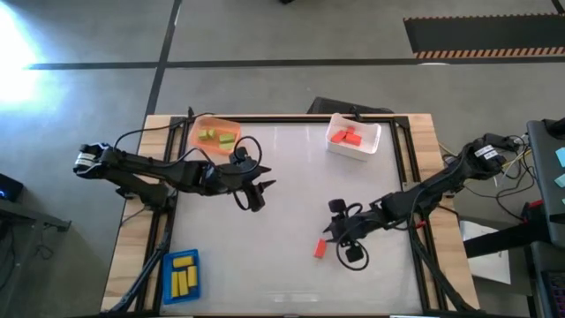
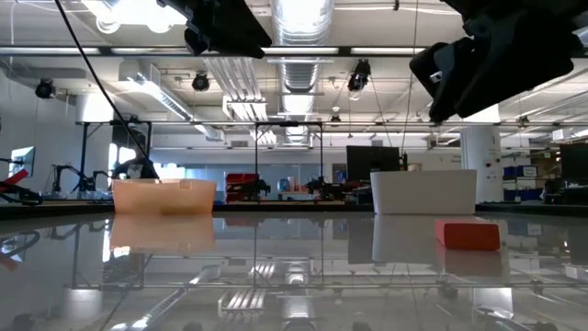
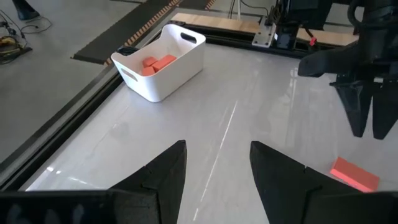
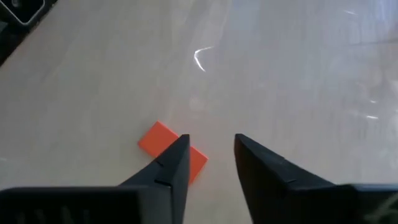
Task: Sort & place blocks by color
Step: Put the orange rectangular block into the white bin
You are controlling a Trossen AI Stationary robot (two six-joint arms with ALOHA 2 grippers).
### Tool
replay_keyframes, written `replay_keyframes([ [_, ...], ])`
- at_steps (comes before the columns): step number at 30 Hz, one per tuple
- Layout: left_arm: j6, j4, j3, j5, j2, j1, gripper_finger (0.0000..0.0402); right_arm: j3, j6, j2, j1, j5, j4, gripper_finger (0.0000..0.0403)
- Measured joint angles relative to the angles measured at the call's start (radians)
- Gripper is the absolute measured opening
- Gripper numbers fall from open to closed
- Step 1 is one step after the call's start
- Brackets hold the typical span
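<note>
One red block [image 1: 320,248] lies flat on the white table, also seen in the low view [image 2: 468,233], the left wrist view [image 3: 354,175] and the right wrist view [image 4: 168,148]. My right gripper [image 1: 339,231] hovers open just above and beside it, fingers apart [image 4: 210,152], touching nothing. My left gripper [image 1: 257,196] is open [image 3: 217,163] over the table's middle left, empty. Red blocks [image 1: 345,135] lie in the white tray [image 1: 354,148], light green ones [image 1: 217,136] in the orange tray [image 1: 214,132], yellow ones [image 1: 184,275] in the blue tray [image 1: 181,276].
The orange tray sits at the far left corner, the white tray [image 3: 159,62] at the far right, the blue tray at the near left edge. A black frame rail [image 1: 402,168] borders the table. Open table surface lies between the two grippers.
</note>
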Motion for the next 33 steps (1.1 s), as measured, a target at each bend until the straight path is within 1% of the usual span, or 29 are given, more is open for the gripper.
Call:
replay_keyframes([
  [7,0.0,0.013,0.0,-0.002,0.0,0.0,0.0162,0.0,-0.031,0.027,0.0,-0.017,0.001,0.0196],
  [11,0.001,0.018,0.001,-0.005,0.0,0.0,0.0162,0.017,-0.084,0.095,0.0,-0.043,-0.001,0.0223],
  [15,0.008,0.029,0.001,-0.008,0.0,0.0,0.0162,0.047,-0.165,0.167,-0.001,-0.114,0.001,0.023],
  [20,0.01,0.031,0.001,-0.008,0.0,0.0,0.0162,0.097,-0.226,0.261,-0.005,-0.133,-0.049,0.0231],
  [24,0.01,0.031,0.001,-0.008,0.0,0.0,0.0162,0.138,-0.27,0.328,-0.015,-0.144,-0.056,0.0231],
  [28,0.01,0.032,0.001,-0.008,0.0,0.0,0.0162,0.174,-0.327,0.369,-0.042,-0.196,-0.051,0.023],
  [33,0.01,0.032,0.001,-0.007,0.0,0.0,0.0162,0.182,-0.354,0.402,-0.09,-0.301,-0.053,0.0225],
])
